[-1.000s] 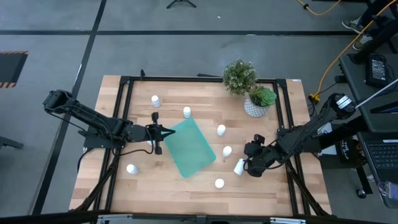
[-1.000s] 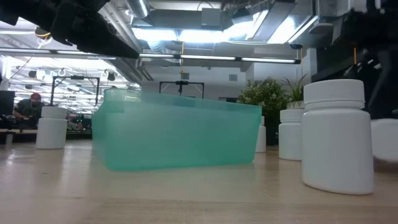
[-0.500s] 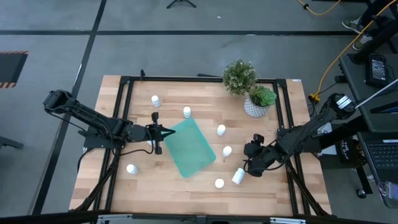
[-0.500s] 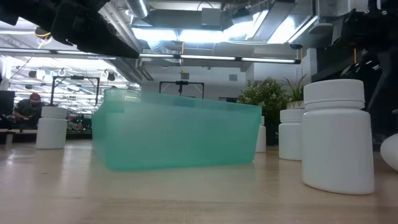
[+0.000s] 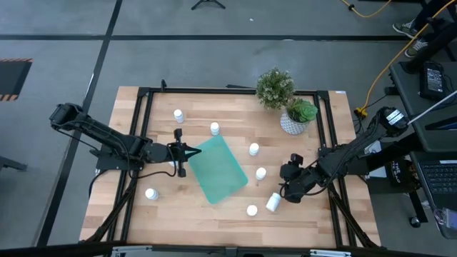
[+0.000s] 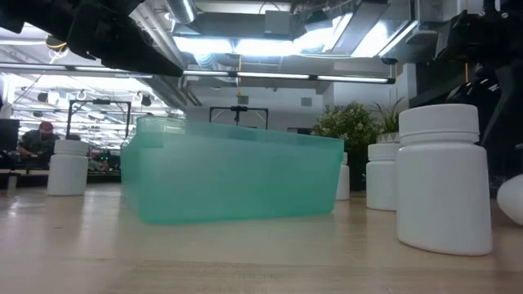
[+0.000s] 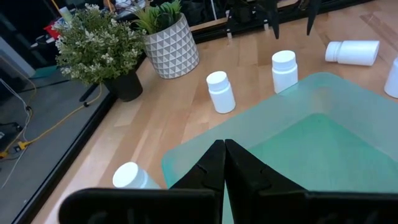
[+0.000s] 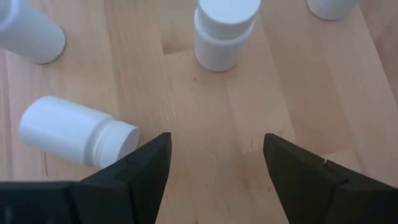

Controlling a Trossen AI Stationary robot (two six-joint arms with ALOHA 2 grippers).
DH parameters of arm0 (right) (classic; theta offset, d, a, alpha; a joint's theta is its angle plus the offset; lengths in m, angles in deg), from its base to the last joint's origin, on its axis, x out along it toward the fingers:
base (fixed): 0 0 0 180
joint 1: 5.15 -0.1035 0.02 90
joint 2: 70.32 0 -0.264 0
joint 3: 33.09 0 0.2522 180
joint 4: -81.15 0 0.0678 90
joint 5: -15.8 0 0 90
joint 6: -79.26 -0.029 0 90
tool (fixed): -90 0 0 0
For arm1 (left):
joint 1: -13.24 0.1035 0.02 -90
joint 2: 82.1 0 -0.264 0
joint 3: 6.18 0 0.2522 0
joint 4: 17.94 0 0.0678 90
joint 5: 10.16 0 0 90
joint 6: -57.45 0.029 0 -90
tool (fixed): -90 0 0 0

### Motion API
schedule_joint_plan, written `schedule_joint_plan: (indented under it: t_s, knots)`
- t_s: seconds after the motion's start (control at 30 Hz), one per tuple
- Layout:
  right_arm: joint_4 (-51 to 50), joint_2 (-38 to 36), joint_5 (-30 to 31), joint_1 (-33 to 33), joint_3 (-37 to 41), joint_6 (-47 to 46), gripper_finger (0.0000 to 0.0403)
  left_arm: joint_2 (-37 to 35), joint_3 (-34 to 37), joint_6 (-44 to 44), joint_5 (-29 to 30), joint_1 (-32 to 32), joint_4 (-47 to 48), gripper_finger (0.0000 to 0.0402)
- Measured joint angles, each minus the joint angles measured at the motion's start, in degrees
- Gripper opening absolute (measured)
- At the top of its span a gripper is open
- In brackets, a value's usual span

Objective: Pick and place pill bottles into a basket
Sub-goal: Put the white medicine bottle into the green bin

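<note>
Your right gripper [image 5: 285, 187] had its fingers [image 8: 144, 163] spread wide with nothing between them, while your left gripper [image 5: 190, 151] had its fingers [image 7: 214, 163] pressed together at the basket's 9 o'clock edge.

You had the big wooden table [image 5: 178, 214] under everything. On it, the teal basket [image 5: 218, 170] sat near the middle, turned at a slant, and it held no bottles.

At 1 o'clock from the basket you had two plants [image 5: 275, 87], one in a white patterned pot [image 5: 291, 124].

The pill bottles were all on the wood. One tipped-over bottle [image 5: 273, 202] lay at 7 o'clock from your right gripper, just beside it. Others stood at 3 o'clock [image 5: 260, 173], 2 o'clock [image 5: 253, 149], 12 o'clock [image 5: 214, 128], 11 o'clock [image 5: 178, 115], 8 o'clock [image 5: 151, 193] and 5 o'clock [image 5: 251, 210] from the basket.
</note>
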Motion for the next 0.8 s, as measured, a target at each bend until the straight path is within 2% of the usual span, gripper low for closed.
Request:
schedule_joint_plan:
  t_s: [0.5, 0.8]
  knots:
    - [0.5, 0.0, 0.1, 2.9, 0.0, -3.3, 0.0257, 0.0, 0.0, 0.0, 0.0, 0.0, 0.0, 0.0004]
    - [8.8, 0.0, 0.0, 2.9, -0.1, -4.5, 0.0257, 0.0, 0.0, 0.0, 0.0, 0.0, 0.0, 0.0004]
